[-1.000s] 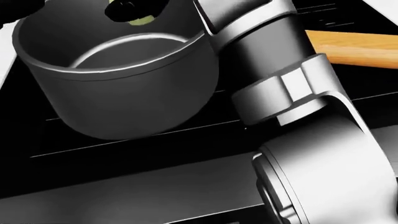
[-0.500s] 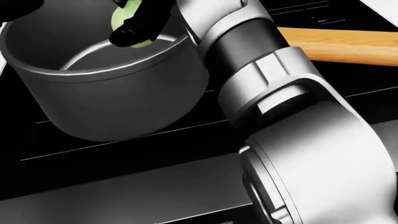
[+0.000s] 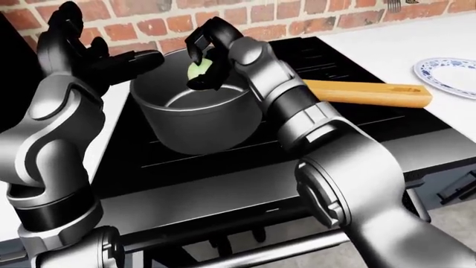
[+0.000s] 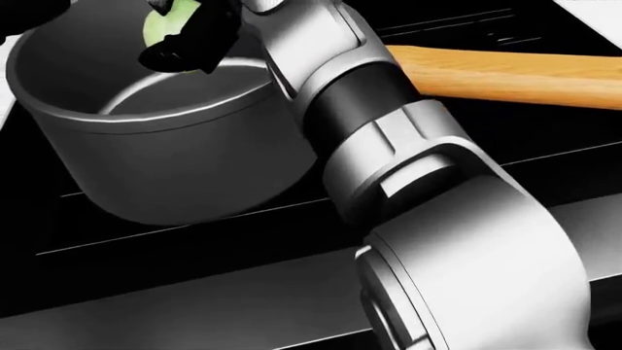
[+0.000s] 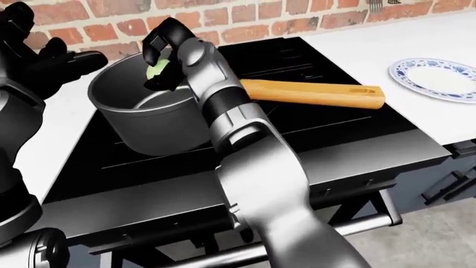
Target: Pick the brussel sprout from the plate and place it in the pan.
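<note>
Right hand (image 3: 205, 58): your black fingers are curled round the brussel sprout (image 3: 199, 70), holding it over the open mouth of the pan (image 3: 195, 114), close to the rim on the brick-wall side.
Brussel sprout: pale green, only partly visible between your fingers; it is above the pan's inside and not resting on its floor. In the head view it shows at the top left, half hidden by the fingers.
Left hand (image 3: 111, 58): your fingers are spread wide, holding nothing, just beside the pan's left rim in the left-eye view; whether a fingertip touches the rim cannot be told.
Pan: a deep dark grey pot standing upright on the black stove (image 3: 350, 120), its wooden handle (image 3: 368, 93) pointing to the right of the view, toward the plate.
Plate (image 5: 435, 78): white with a blue patterned rim, lying on the white surface (image 5: 357, 42) at the right of the stove, well apart from the pan.
Right arm (image 4: 457, 240): your grey forearm and elbow fill the right half of the head view, crossing over the pan's handle.
Wall (image 3: 297, 14): red brick, along the top of both eye views.
</note>
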`<state>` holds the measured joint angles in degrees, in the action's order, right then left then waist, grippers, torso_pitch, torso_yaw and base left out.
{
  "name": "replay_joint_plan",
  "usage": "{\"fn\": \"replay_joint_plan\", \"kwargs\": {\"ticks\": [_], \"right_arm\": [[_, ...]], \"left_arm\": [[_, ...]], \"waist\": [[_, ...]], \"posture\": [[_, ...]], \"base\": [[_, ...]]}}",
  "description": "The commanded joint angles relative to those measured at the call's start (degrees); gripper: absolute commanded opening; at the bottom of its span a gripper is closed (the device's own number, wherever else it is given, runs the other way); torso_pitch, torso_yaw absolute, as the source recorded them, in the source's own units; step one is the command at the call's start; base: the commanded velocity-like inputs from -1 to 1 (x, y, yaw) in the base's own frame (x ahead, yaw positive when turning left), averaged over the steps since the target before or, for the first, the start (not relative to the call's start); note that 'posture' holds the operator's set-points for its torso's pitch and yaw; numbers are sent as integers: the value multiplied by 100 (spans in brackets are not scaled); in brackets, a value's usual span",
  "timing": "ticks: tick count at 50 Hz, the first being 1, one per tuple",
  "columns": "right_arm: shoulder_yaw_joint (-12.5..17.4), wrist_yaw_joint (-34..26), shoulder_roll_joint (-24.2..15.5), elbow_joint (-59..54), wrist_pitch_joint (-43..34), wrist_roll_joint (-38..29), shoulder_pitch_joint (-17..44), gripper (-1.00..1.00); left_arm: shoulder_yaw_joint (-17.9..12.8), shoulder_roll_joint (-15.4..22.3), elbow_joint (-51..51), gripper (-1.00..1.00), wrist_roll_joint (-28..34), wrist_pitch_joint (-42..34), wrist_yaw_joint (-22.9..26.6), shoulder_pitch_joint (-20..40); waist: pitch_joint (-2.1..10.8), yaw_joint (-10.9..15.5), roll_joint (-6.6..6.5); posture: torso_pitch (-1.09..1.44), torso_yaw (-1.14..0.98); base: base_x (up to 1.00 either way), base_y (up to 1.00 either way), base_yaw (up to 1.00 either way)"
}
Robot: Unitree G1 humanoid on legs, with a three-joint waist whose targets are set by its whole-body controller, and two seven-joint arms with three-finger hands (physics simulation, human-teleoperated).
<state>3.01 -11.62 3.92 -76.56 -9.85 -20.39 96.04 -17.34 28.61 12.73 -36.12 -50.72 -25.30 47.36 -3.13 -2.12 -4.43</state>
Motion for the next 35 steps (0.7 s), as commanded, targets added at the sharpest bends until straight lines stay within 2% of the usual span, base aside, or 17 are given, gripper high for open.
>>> {"fn": "replay_joint_plan", "kwargs": {"ticks": [1, 9, 10, 27, 32, 35], "right_arm": [[33, 122, -48, 244, 205, 40, 249, -100], [39, 138, -14, 225, 217, 56, 252, -99], [43, 143, -11, 228, 209, 61, 261, -86], [48, 194, -8, 227, 250, 89, 255, -79], [56, 217, -13, 221, 259, 98, 225, -58], [49, 249, -24, 215, 274, 86, 203, -53]], "left_arm": [[-69, 86, 127, 100, 24, 187, 21, 172], [-78, 100, 126, 100, -8, 169, 11, 182], [-76, 100, 122, 100, -6, 178, 16, 179], [-52, 76, 111, 100, 30, 222, 38, 158], [-66, 81, 136, 100, 15, 179, 26, 175], [-63, 77, 144, 100, 12, 177, 26, 172]], "waist": [[183, -5, -40], [182, -2, -40], [182, -1, -40], [183, 24, -28], [188, 32, -24], [188, 34, -18]], "posture": [[0, 0], [0, 0], [0, 0], [0, 0], [0, 0], [0, 0]], "base": [[0, 0, 0], [0, 0, 0], [0, 0, 0], [0, 0, 0], [0, 0, 0], [0, 0, 0]]}}
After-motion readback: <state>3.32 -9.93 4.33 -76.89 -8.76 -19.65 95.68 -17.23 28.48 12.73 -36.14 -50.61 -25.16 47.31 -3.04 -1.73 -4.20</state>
